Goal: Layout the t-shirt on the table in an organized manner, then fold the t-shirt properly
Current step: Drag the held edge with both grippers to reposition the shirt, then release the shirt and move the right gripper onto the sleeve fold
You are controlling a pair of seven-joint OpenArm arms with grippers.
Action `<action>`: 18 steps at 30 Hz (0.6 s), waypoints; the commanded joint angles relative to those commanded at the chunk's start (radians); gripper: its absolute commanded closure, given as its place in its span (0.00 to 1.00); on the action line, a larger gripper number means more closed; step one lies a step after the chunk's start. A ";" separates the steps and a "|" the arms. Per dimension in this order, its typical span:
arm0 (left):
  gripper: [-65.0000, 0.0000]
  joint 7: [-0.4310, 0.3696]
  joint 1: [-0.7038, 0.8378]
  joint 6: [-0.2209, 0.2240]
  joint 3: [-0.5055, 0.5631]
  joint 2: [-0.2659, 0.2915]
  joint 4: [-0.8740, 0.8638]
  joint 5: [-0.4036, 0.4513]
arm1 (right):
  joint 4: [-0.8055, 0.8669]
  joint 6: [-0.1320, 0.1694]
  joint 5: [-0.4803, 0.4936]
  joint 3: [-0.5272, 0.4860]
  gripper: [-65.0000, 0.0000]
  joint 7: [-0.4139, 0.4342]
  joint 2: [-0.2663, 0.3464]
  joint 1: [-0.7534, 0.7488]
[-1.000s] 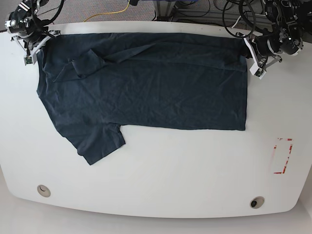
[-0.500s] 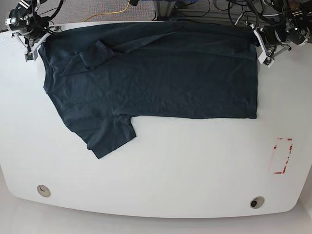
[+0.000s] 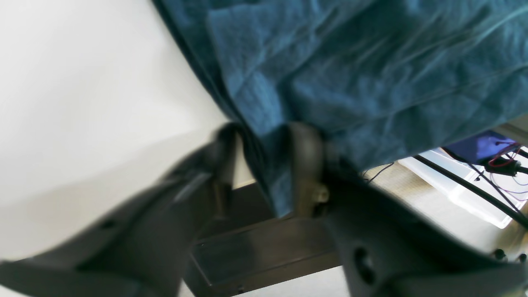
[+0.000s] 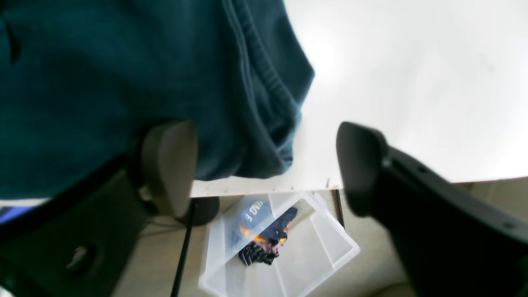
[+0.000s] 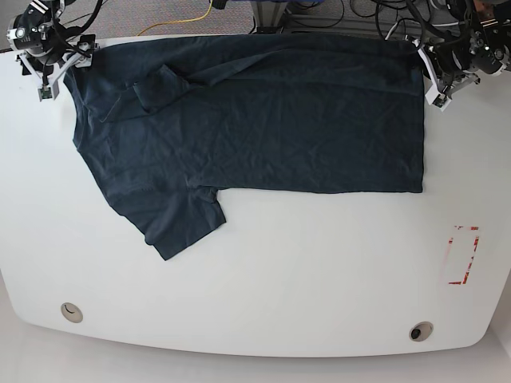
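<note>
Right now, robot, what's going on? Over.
Left gripper shut on the t-shirt hem corner. Right gripper open, fingers off the cloth. Shirt spread along the table far edge. Nothing in the way.

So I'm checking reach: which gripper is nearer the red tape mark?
Left. The left gripper is at the far corner above the red tape mark; the right gripper sits across the table.

Left gripper [image 3: 260,165] clamped, right gripper [image 4: 264,165] agape.

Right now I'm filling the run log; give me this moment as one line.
t-shirt spread, far table edge | left gripper shut on t-shirt | right gripper open | fold: not begun
</note>
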 joint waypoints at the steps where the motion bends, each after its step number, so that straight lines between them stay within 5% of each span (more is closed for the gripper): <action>1: 0.54 0.000 -0.002 0.000 0.000 -0.003 0.003 0.000 | 0.021 0.000 0.000 0.000 0.00 0.000 0.000 0.000; 11: 0.46 0.003 -0.026 0.000 -0.002 -0.006 0.091 0.002 | 0.143 0.000 0.032 -0.006 0.00 -0.061 0.000 0.008; 18: 0.46 0.003 -0.061 0.000 -0.031 -0.023 0.092 0.000 | 0.141 0.000 0.226 -0.011 0.00 -0.206 0.000 0.058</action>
